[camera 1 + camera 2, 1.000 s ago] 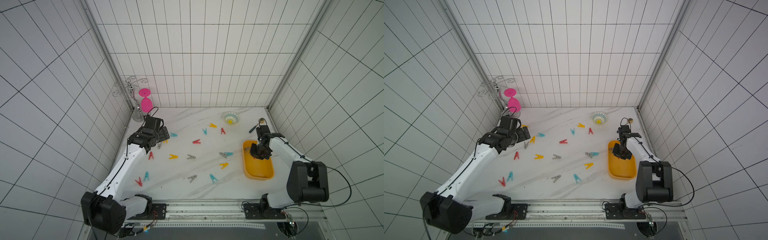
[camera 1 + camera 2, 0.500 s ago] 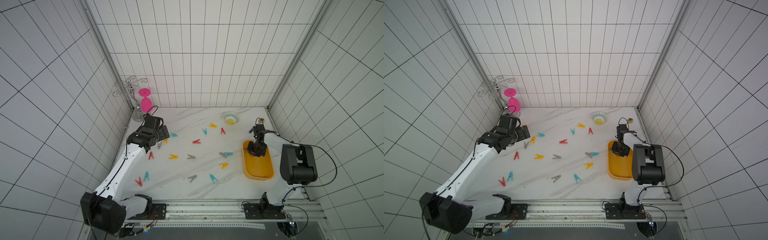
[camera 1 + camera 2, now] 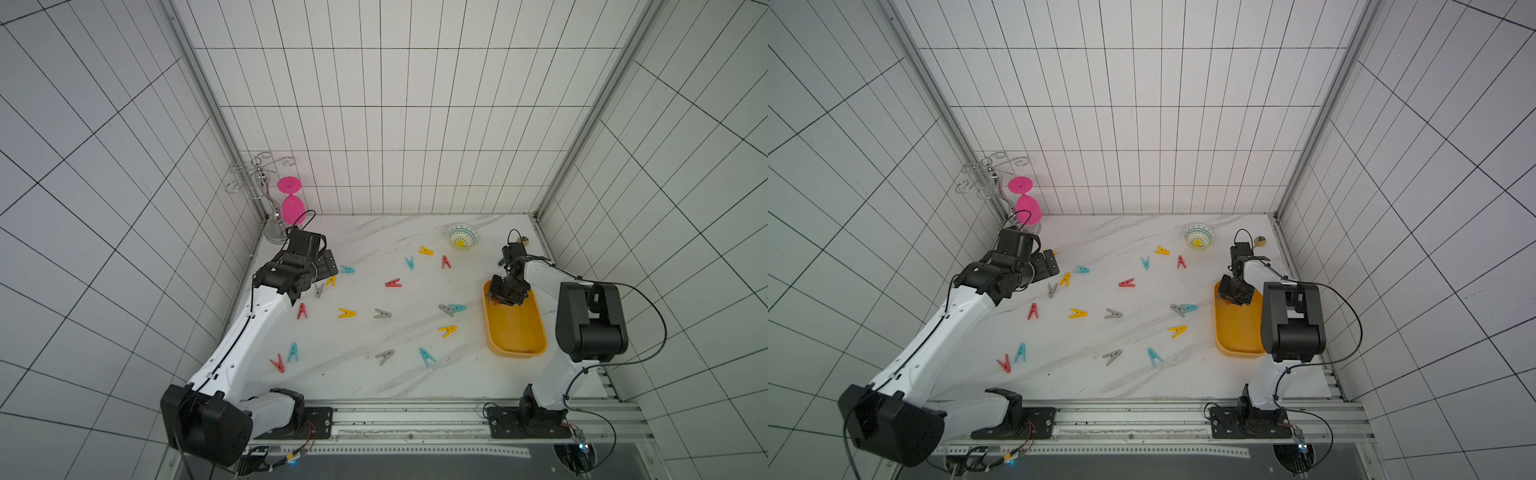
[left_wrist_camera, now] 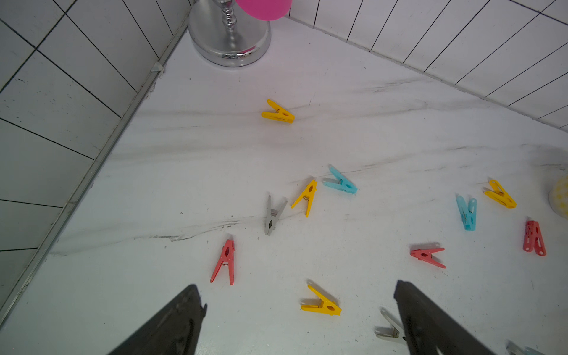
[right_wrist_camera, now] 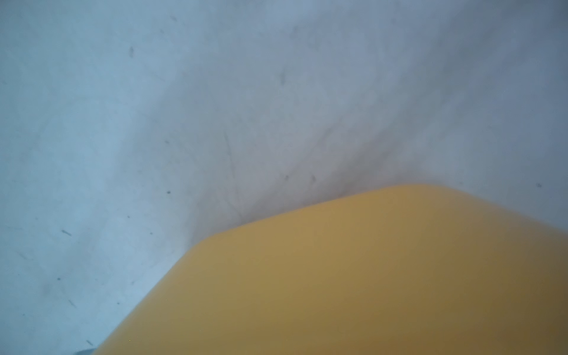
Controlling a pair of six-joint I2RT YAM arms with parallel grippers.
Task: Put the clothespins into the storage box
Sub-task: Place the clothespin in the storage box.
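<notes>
Several clothespins in yellow (image 3: 347, 313), red (image 3: 393, 283), teal (image 3: 427, 356) and grey (image 3: 382, 313) lie scattered over the white marble table in both top views. The yellow storage box (image 3: 517, 353) (image 3: 1237, 345) sits at the right, and its corner (image 5: 368, 276) fills the lower part of the right wrist view. My right gripper (image 3: 505, 293) (image 3: 1235, 293) hangs low over the box's far end. Its fingers are hidden and a small reddish bit shows beneath it. My left gripper (image 4: 296, 285) (image 3: 326, 268) is open at the far left, above a yellow clothespin (image 4: 321, 302).
A patterned bowl (image 3: 462, 237) stands at the back right, with a small round thing (image 3: 524, 239) in the corner. At the back left corner is a silver stand (image 3: 272, 230) (image 4: 229, 46) with a pink glass (image 3: 293, 208). Tiled walls close in three sides.
My right arm's elbow has swung in beside the box, and its gripper has shifted slightly toward the box's far left corner. The left arm has not moved.
</notes>
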